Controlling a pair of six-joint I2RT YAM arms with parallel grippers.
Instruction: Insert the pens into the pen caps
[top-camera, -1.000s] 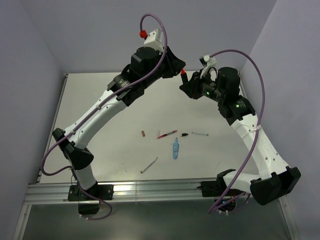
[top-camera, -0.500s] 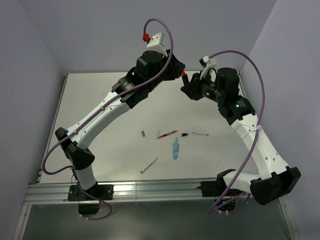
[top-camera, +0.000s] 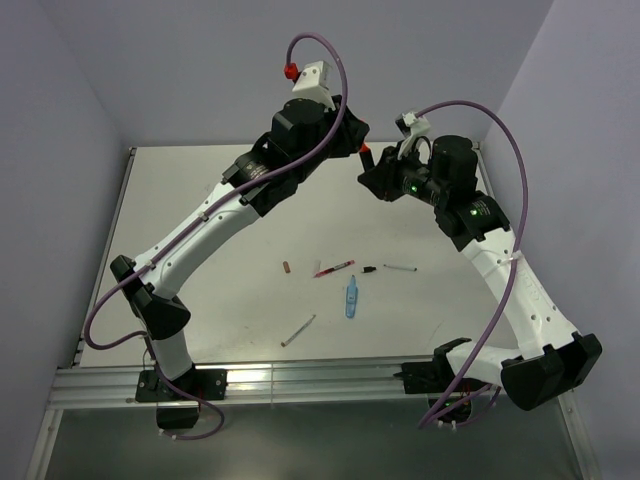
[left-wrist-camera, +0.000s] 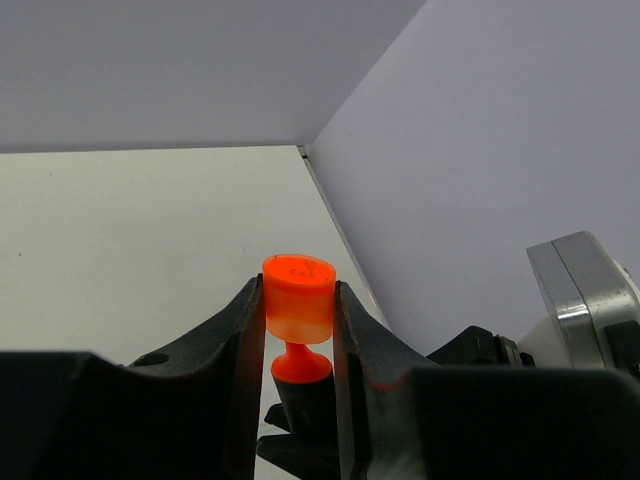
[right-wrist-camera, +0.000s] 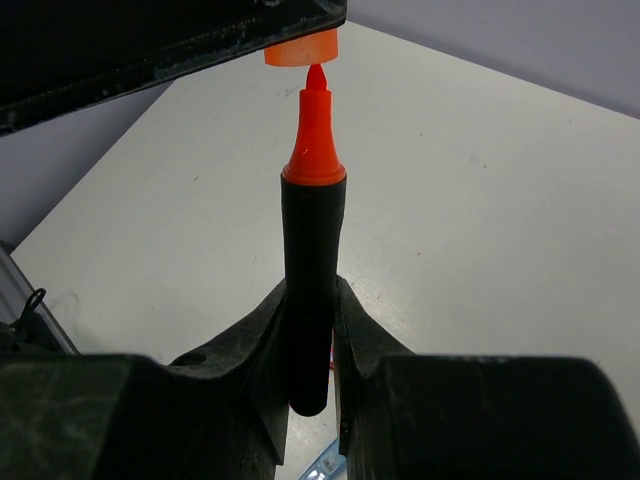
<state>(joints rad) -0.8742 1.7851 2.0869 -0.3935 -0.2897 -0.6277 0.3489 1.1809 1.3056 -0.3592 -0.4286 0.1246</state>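
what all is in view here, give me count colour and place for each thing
marker: 1, black with orange tip, upright in right gripper, tip right at the orange cap
orange cap: 1, orange, in left gripper, above the far table
red pen: 1, red, table middle
black cap: 1, black, between red pen and white pen
white pen: 1, white, right of black cap
dark red cap: 1, dark red, left of red pen
blue marker: 1, light blue, just nearer than red pen
grey pen: 1, grey, nearest the arm bases
table: 1, off-white, under everything
left gripper: 1, black, shut on orange cap
right gripper: 1, black, shut on marker
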